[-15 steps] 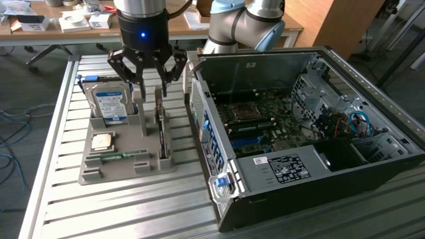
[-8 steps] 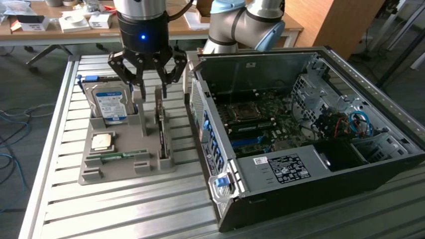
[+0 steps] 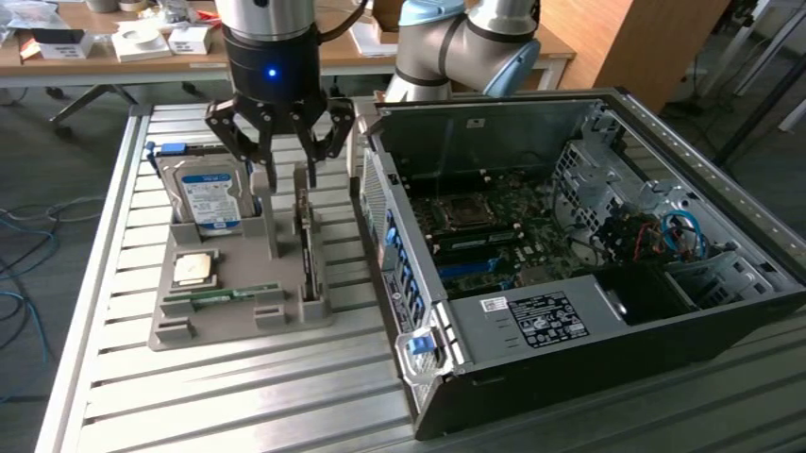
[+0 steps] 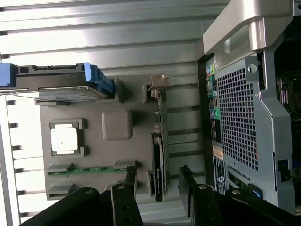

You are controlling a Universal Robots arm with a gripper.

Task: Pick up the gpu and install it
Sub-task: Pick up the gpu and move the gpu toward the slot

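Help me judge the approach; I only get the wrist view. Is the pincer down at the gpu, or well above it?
Observer: In the exterior view the pincer hangs open well above the gpu, which stands on edge in the grey tray; there is no contact.
Operator: Is the computer case open?
Observer: Yes, its side is off and the motherboard faces up.
Operator: And the hard drive beside the card?
Observer: It carries a blue label on its face.

Robotics lab, I believe: slatted aluminium bench (image 3: 252, 396), opened desktop tower (image 3: 504, 123), cluttered desk (image 3: 101, 62) behind, floor cables (image 3: 25, 222).
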